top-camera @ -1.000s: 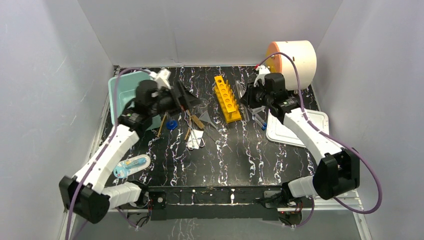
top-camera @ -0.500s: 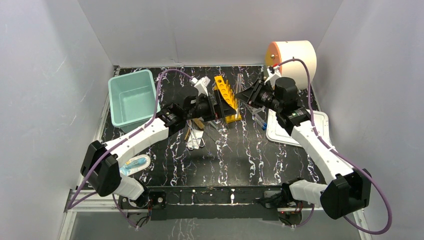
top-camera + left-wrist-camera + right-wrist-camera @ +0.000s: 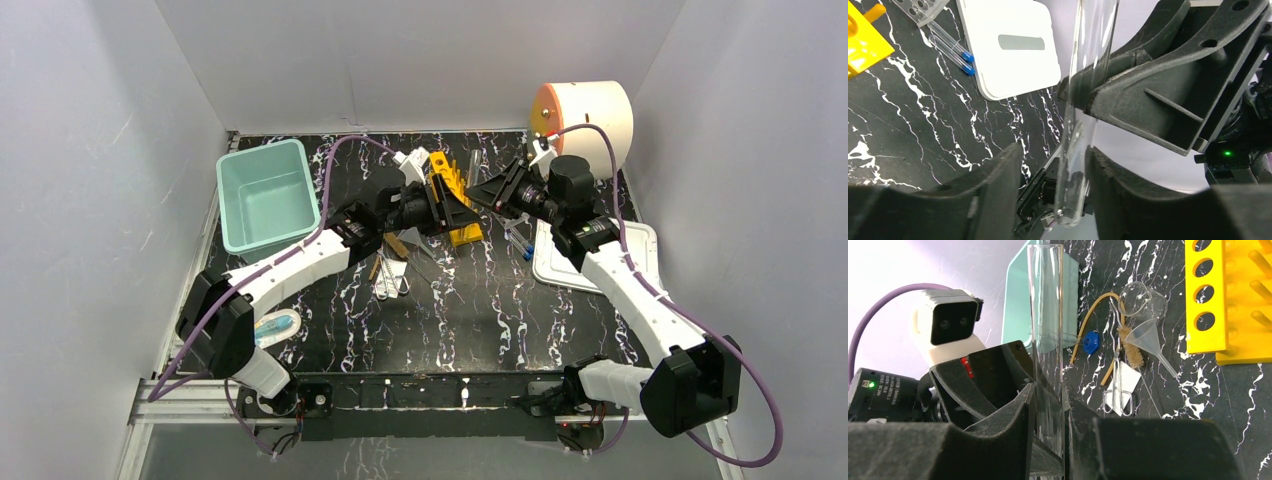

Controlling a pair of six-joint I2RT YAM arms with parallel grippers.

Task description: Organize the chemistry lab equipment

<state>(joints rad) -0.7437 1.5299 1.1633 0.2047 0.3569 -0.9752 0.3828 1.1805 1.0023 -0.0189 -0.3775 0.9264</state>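
A clear glass test tube [image 3: 1046,315] points to the back, roughly level, in my right gripper [image 3: 1049,395], which is shut on its near part. My left gripper [image 3: 1054,160] faces it above the yellow rack [image 3: 440,165]. The tube's [image 3: 1083,100] free end sits between the left fingers, against one pad, with a gap to the other, so those jaws are still open. The two grippers meet nose to nose [image 3: 466,198] in the top view. On the table lie a clear funnel [image 3: 1143,337], a glass beaker [image 3: 1143,297], an amber rubber tube [image 3: 1093,315] and metal tweezers [image 3: 1118,390].
A teal bin [image 3: 262,195] stands at the back left. A white tray [image 3: 595,255] lies at the right, with two blue-capped tubes [image 3: 950,50] and a clear plastic rack [image 3: 918,7] beside it. A large orange-ended roll [image 3: 585,115] sits back right. A clear packet [image 3: 270,328] lies near left.
My left arm swung from beside the teal bin to the table's middle and its jaws narrowed around the tube. The right gripper turned the tube toward it.
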